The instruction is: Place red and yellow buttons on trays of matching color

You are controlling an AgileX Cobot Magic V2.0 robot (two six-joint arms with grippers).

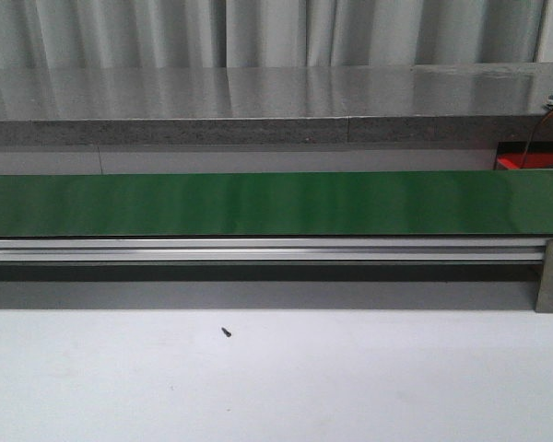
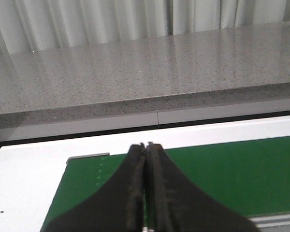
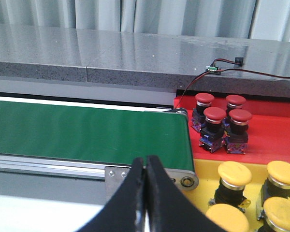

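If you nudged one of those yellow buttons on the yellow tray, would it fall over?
Probably it could tip: each yellow button has a wide domed cap on a narrower dark body, so it looks top-heavy. It likely wouldn't bend; it looks like hard plastic. The rounded cap may be slippery to grab.

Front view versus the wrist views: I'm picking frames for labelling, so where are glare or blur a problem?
Front view: pale reflected streaks on the grey counter, soft sheen bands on the green belt. Left wrist view: the shut left end effector is dark and slightly soft. Right wrist view: the red buttons are sharp; the nearest yellow buttons are cropped.
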